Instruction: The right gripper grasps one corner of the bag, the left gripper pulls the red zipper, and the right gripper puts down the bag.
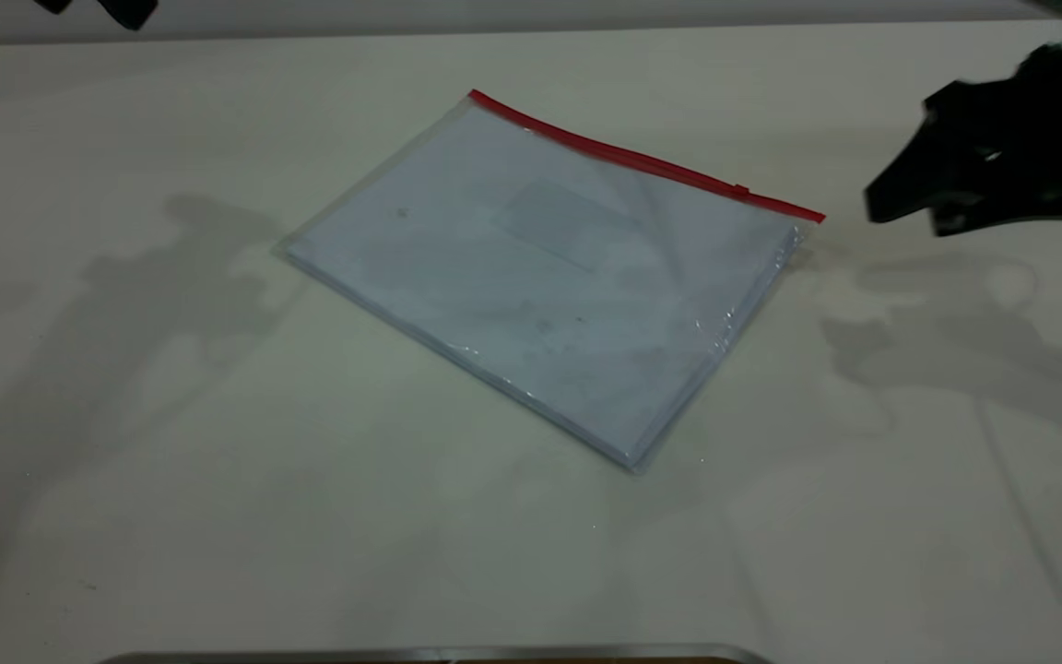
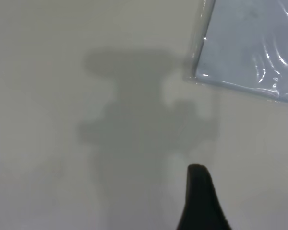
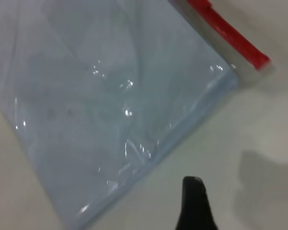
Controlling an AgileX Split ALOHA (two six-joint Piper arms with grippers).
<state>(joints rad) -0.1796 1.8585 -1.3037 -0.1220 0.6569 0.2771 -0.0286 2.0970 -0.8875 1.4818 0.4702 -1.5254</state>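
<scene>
The bag (image 1: 549,267) lies flat on the table, a clear pouch with white sheets inside and a faint label window. The red zipper (image 1: 642,159) runs along its far long edge, with the slider tab (image 1: 741,191) near the right end. My right gripper (image 1: 904,217) hovers just right of the bag's red-edged right corner, jaws apart and empty. In the right wrist view one finger (image 3: 196,203) points toward that corner (image 3: 240,72). My left gripper (image 1: 93,7) sits at the far top left, away from the bag. One of its fingers (image 2: 200,199) shows over bare table near a bag corner (image 2: 245,52).
The pale table (image 1: 218,480) surrounds the bag on all sides. A metal rim (image 1: 439,655) runs along the near edge. Arm shadows fall on the table left and right of the bag.
</scene>
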